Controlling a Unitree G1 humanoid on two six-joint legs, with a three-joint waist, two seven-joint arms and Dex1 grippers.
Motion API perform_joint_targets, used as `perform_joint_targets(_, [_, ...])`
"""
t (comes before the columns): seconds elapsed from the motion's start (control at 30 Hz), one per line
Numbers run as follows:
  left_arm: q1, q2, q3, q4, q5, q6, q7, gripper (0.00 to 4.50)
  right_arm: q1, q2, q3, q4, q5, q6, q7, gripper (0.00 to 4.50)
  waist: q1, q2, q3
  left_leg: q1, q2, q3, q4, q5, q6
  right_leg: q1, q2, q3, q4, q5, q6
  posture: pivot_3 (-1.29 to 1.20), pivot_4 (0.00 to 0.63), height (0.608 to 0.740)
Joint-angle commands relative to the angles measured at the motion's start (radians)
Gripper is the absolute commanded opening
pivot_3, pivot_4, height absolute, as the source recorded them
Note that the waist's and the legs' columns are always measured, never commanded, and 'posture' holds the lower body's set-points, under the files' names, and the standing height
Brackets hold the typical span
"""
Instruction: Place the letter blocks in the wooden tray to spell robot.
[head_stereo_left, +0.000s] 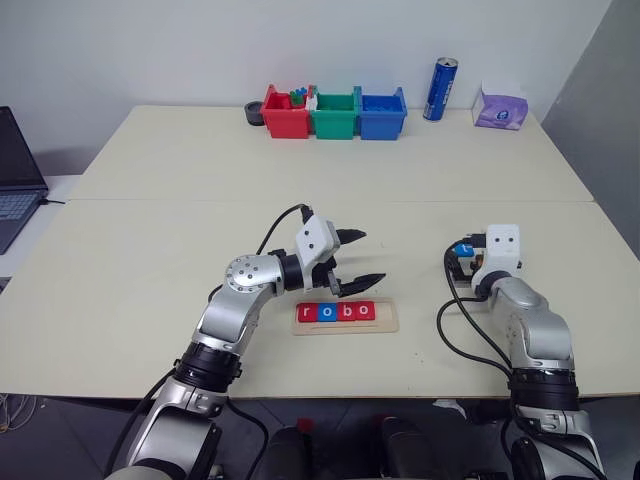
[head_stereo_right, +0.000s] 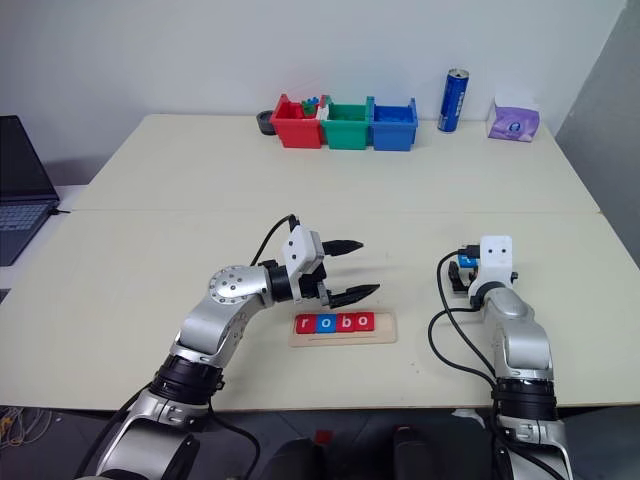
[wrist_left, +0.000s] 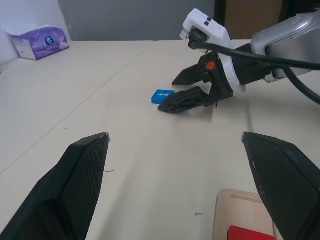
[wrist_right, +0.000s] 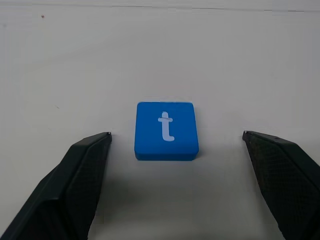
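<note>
The wooden tray lies near the table's front edge with several letter blocks in it: red r, blue o, red b, red o. My left gripper hovers open just behind the tray, pointing right, with nothing between its fingers. A blue block with a white t lies flat on the table at the right. My right gripper is low over it, open, with one finger on each side of the block and clear of it.
Red, green and blue bins stand at the back, with a black roll beside them. A blue can and purple tissue pack are back right. A laptop sits at the left edge.
</note>
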Motion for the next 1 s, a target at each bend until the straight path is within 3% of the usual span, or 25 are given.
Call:
perform_joint_targets(0.03, [-0.011,0.006,0.003,-0.027,-0.005,-0.019,-0.011,4.50,-0.019,0.004,-0.010,0.014,0.006,-0.032,-0.006,4.47,0.000,0.000,0.000,0.000,0.000,0.000,0.000,0.000,0.000,0.000,0.000,0.000,0.000,0.000,0.000,0.00,0.150,0.740])
perform_joint_targets(0.17, [-0.006,0.009,0.003,-0.034,-0.005,-0.018,-0.017,4.50,-0.021,0.016,-0.019,0.042,0.021,-0.050,-0.003,4.47,0.000,0.000,0.000,0.000,0.000,0.000,0.000,0.000,0.000,0.000,0.000,0.000,0.000,0.000,0.000,0.00,0.150,0.740])
perform_joint_targets(0.27, [-0.007,0.011,0.005,-0.036,-0.006,-0.016,-0.018,4.50,-0.022,0.028,-0.037,0.044,0.038,-0.044,-0.007,3.94,-0.001,0.000,0.000,0.000,0.000,0.000,0.000,0.000,0.000,0.000,0.000,0.000,0.000,0.000,0.000,0.00,0.150,0.740])
perform_joint_targets(0.5, [-0.007,0.011,0.004,-0.036,-0.006,-0.021,-0.014,4.50,-0.013,0.027,-0.036,0.021,0.045,-0.028,-0.006,1.52,-0.002,0.000,0.000,0.000,0.000,0.000,0.000,0.000,0.000,0.000,0.000,0.000,0.000,0.000,0.000,0.00,0.150,0.740])
perform_joint_targets(0.63, [-0.004,0.008,-0.001,-0.040,-0.008,-0.021,-0.016,4.50,0.006,0.022,-0.016,-0.023,0.044,0.005,0.002,1.48,-0.001,0.000,0.000,0.000,0.000,0.000,0.000,0.000,0.000,0.000,0.000,0.000,0.000,0.000,0.000,0.00,0.150,0.740])
perform_joint_targets(1.0, [0.079,0.118,-0.010,-0.179,-0.073,0.005,-0.164,4.50,0.307,0.006,0.080,-0.726,0.185,0.546,0.049,1.48,0.000,0.001,0.000,-0.001,0.001,-0.001,-0.002,0.000,0.000,0.000,0.000,-0.001,0.000,-0.001,0.000,0.00,0.150,0.740])
